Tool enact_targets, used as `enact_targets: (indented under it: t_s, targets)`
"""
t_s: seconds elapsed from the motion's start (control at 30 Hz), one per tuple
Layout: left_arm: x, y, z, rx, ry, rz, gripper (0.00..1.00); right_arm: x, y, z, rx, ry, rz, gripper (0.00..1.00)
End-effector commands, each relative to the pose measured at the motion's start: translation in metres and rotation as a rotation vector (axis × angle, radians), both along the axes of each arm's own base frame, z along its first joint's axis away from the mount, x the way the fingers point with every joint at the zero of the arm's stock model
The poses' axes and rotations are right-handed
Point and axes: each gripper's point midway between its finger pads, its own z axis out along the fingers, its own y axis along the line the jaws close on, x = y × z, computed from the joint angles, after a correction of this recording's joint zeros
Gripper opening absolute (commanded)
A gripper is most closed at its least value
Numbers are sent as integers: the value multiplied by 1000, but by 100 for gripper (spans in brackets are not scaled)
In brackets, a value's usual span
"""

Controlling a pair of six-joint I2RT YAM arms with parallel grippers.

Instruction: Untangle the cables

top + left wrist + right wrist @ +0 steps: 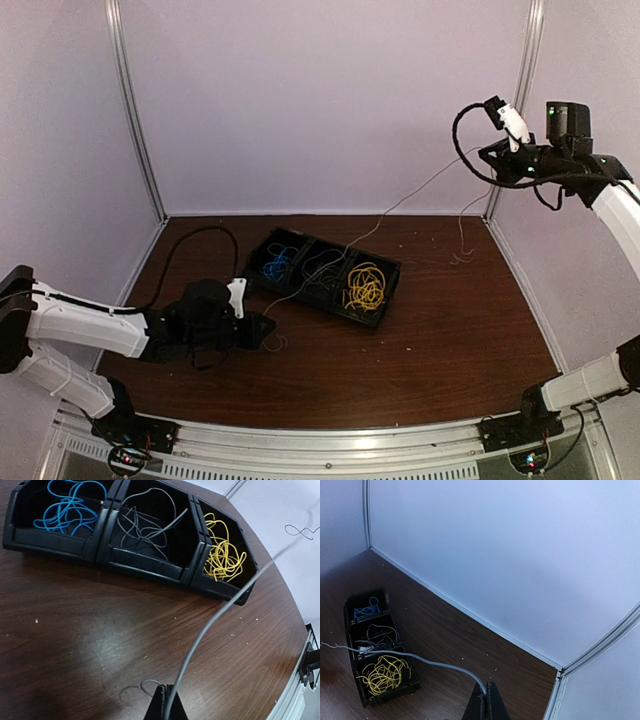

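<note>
One thin grey wire (400, 203) stretched in a long diagonal between both claws, crossing above the black three-bin plastic tray (372, 318). The left gripper (262, 330), low on the brown wooden table (450, 340) just in front of the tray, was pinched together on the wire's lower end. The right gripper (487, 152), raised high at the far right, was clamped on its upper end, so any further pull would probably run along that line.

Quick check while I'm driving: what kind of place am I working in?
Probably a lab test cell: plain white panel walls on metal posts enclose a wooden table with a metal mounting rail along its near edge.
</note>
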Motion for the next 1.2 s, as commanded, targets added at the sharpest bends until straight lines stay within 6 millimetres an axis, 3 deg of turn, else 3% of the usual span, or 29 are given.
enact_targets:
  t_s: [0.0,0.1,0.17,0.27,0.37,0.63,0.73,0.9,1.17]
  targets:
    - [2,27,-2,28,-8,102,0,8,-1,20,48,-47,-20,0]
    - [3,33,9,19,-36,121,0,7,11,15,68,-33,49,0]
    - [7,29,29,-14,-89,114,0,7,29,8,87,-2,128,0]
    - [18,15,73,-69,-195,91,0,8,63,-8,65,56,226,0]
    - [32,1,111,-81,-279,89,0,6,97,-10,68,59,310,0]
    - [66,-33,170,-107,-369,113,0,3,188,-6,120,65,549,0]
    - [71,-37,182,-122,-386,124,0,7,215,3,144,51,606,0]
    - [73,-30,197,-146,-409,163,0,30,253,-12,179,74,669,0]
    - [74,-7,213,-110,-457,242,0,70,289,-76,210,174,692,0]
